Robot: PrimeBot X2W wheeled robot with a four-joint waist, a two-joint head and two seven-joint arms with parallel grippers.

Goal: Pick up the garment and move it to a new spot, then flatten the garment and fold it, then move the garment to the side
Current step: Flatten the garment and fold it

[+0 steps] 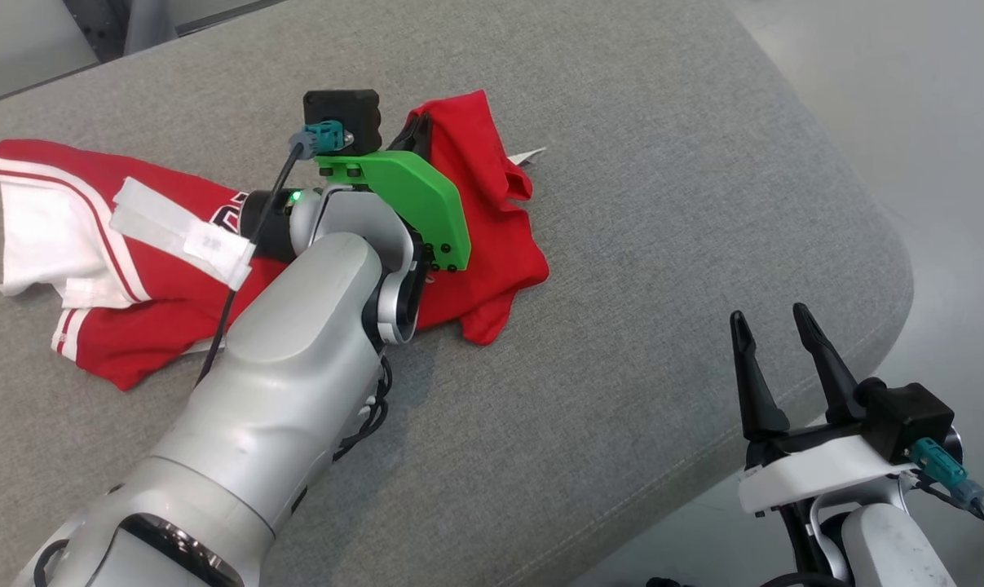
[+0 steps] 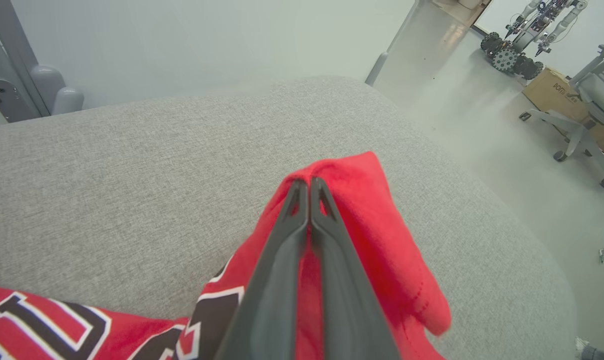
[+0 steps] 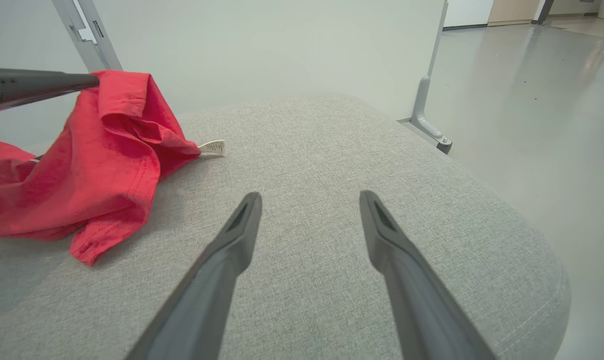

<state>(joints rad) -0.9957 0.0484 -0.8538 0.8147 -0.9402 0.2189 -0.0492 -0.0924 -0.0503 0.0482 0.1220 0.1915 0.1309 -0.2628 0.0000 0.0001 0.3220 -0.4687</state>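
A broad grey upholstered cushion with a rounded edge fills the head view. In that view the red jersey lies crumpled from nine to eleven o'clock. At its far-left end it shows white panels with red stripes. In the left wrist view, black characters edged in white cross the cloth at seven o'clock.

The left gripper reaches over the jersey's right-hand part. Its two dark fingers are pressed together on a raised fold of red cloth, which drapes down both sides of them. A green bracket sits on that wrist. A small white label sticks out from the jersey at twelve o'clock and lies on the cushion.

At four o'clock in the head view, the right gripper stands at the cushion's near edge. Its fingers are spread wide with nothing between them, well apart from the jersey.

Around the cushion are a pale wall and a glossy pale floor. A grey metal post stands just behind the cushion.

At two o'clock in the left wrist view, another wheeled robot stands on the floor. Beside it is a cardboard box, whose contents cannot be made out. A grey office chair stands in front of the box.
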